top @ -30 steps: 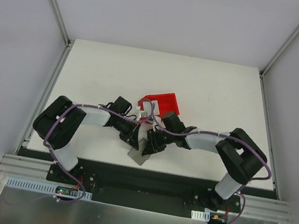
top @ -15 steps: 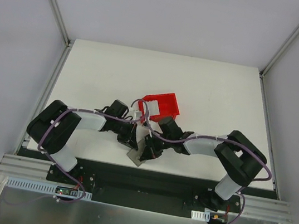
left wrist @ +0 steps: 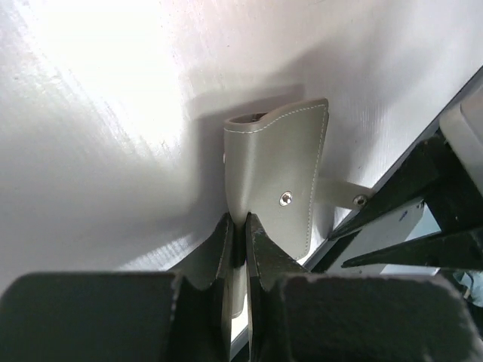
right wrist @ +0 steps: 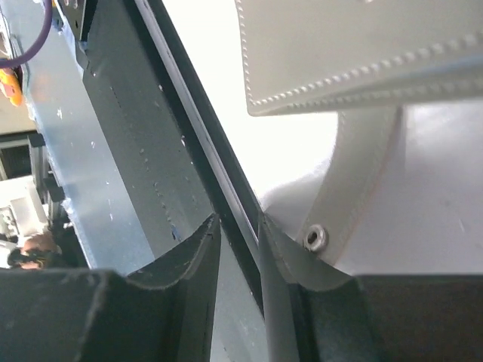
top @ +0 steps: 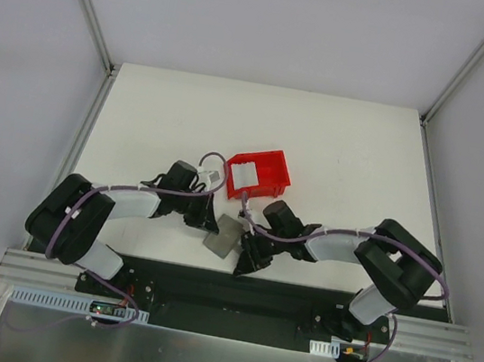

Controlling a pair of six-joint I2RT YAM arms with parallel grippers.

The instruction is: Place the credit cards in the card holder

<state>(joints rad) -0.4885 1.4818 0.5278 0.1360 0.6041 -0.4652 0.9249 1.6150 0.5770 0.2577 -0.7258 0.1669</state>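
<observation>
While the left pincer [left wrist: 238,222] clamps the half-hidden card holder [left wrist: 279,162], the right pincer [right wrist: 240,225] stands ajar.

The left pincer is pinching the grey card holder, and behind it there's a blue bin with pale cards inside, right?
The bin is red, not blue; the top external view shows it. Otherwise yes: the left pincer pinches the grey card holder, and pale cards lie in the bin.
</observation>
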